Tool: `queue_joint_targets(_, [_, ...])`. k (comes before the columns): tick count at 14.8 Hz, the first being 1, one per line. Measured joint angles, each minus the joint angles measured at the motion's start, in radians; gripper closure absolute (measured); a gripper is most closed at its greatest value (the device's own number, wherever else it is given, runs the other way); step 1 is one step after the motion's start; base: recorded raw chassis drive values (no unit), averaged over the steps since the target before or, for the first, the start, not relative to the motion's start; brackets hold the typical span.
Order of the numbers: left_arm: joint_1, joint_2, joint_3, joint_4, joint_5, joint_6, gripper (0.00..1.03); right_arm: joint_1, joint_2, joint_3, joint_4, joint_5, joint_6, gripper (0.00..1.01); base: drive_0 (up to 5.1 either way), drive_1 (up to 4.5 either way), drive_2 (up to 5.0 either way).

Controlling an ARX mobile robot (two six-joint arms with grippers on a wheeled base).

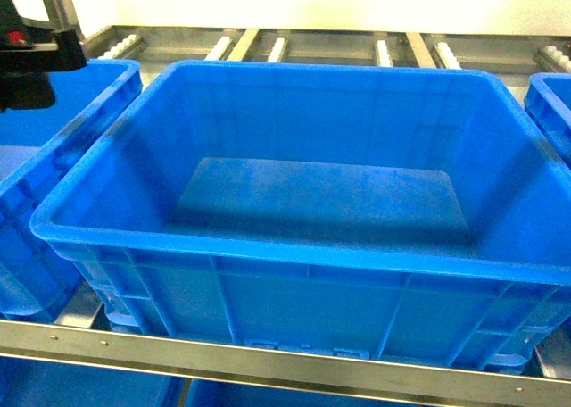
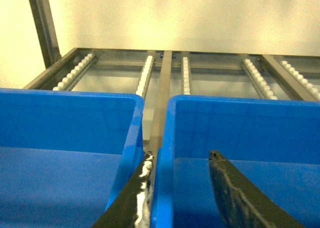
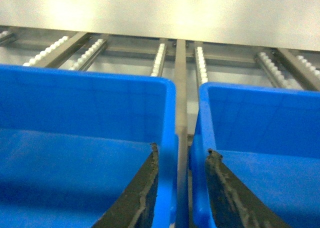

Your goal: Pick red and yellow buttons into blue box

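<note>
- Box (image 1: 294, 246) is sitting nearest, on the roller rack (image 1: 268, 358), holding nothing; no buttons are showing anywhere.
- Judging the step: searching for the buttons first, keeping both arms high above the box rim.
- Left gripper (image 2: 180, 160) is hovering over the box's left rim, fingers spread, empty.
- Right gripper (image 3: 181, 150) is hovering over its right rim, fingers spread, empty.

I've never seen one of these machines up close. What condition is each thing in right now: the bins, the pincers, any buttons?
Blue box: upright on the roller rack, nothing visible inside.
Left neighbouring bin: upright beside it, only partly in view.
Right neighbouring bin: just an edge shows.
Left pincer: open, holding nothing.
Right pincer: open, holding nothing.
Red and yellow buttons: not visible in any view.
</note>
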Motion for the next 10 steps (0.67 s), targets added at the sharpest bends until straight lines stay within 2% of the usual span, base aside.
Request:
queue_joint_targets(2, [0.027, -0.078, -0.114, -0.002, 0.036, 0.016, 0.91, -0.025, -0.071, -0.094, -0.006, -0.032, 0.001, 0.95, 0.0, 0.00, 0.0])
queue_joint_targets(3, [0.064, -0.171, -0.211, -0.018, 0.061, 0.018, 1.01, -0.057, -0.123, -0.186, 0.021, -0.047, 0.004, 0.99, 0.0, 0.00, 0.0])
queue_joint_targets(6, [0.095, -0.311, -0.299, -0.061, 0.097, 0.019, 1.01, -0.084, -0.286, -0.254, -0.051, -0.081, 0.003, 0.99, 0.0, 0.00, 0.0])
queue_joint_targets(7, [0.105, -0.324, -0.340, -0.002, 0.106, 0.019, 1.01, -0.118, -0.340, -0.278, -0.090, -0.120, 0.004, 0.99, 0.0, 0.00, 0.0])
queue_joint_targets(8, [0.115, -0.341, -0.365, -0.021, 0.119, 0.019, 1.01, -0.152, -0.389, -0.297, -0.128, -0.151, 0.003, 0.99, 0.0, 0.00, 0.0])
queue_joint_targets(9, [0.171, -0.389, -0.397, -0.068, 0.177, 0.021, 1.01, -0.162, -0.448, -0.314, -0.167, -0.151, 0.004, 0.99, 0.0, 0.00, 0.0])
queue_joint_targets(10, [0.187, -0.438, -0.410, -0.097, 0.180, 0.021, 1.01, -0.160, -0.498, -0.323, -0.204, -0.155, 0.003, 0.99, 0.0, 0.00, 0.0])
